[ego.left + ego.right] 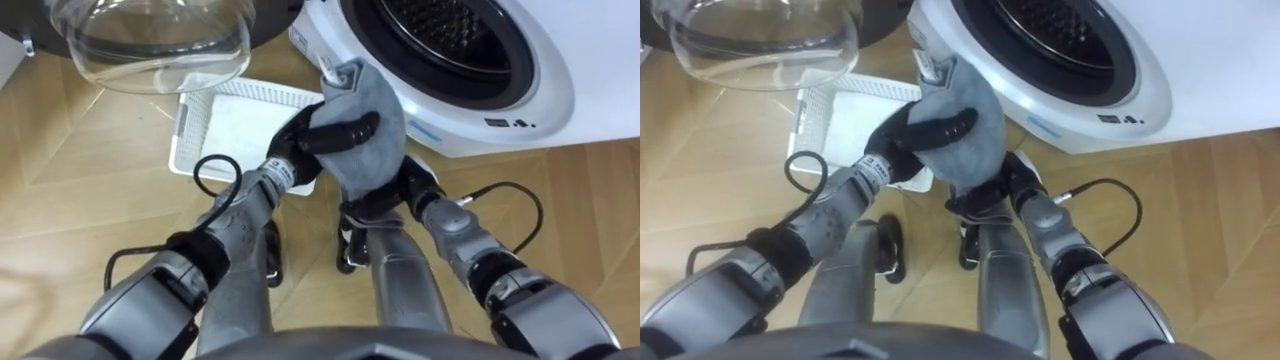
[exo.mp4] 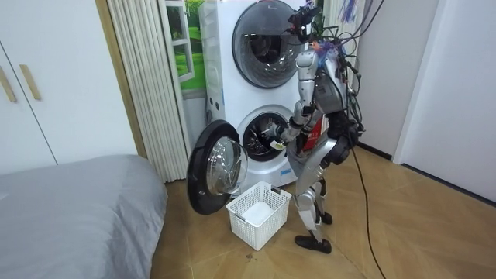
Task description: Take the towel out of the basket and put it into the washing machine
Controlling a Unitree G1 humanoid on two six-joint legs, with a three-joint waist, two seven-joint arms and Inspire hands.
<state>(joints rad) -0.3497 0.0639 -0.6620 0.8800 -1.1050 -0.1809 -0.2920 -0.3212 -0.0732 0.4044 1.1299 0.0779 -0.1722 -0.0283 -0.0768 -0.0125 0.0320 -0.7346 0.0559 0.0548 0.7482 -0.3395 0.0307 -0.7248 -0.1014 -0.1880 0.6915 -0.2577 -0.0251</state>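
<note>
A soft grey towel (image 1: 378, 160) is clutched by the left hand (image 1: 338, 133); the right hand (image 1: 380, 205) is pressed beneath, its hold unclear.

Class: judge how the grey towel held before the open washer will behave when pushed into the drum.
Probably floppy: the towel bunches and drapes over the left robot hand. Likely light, being thin cloth pinched by curled fingers. Loose edges may snag at the opening of the washing machine.

One towel (image 1: 372, 135), one basket (image 1: 186, 125), two washers (image 2: 232, 85)
</note>
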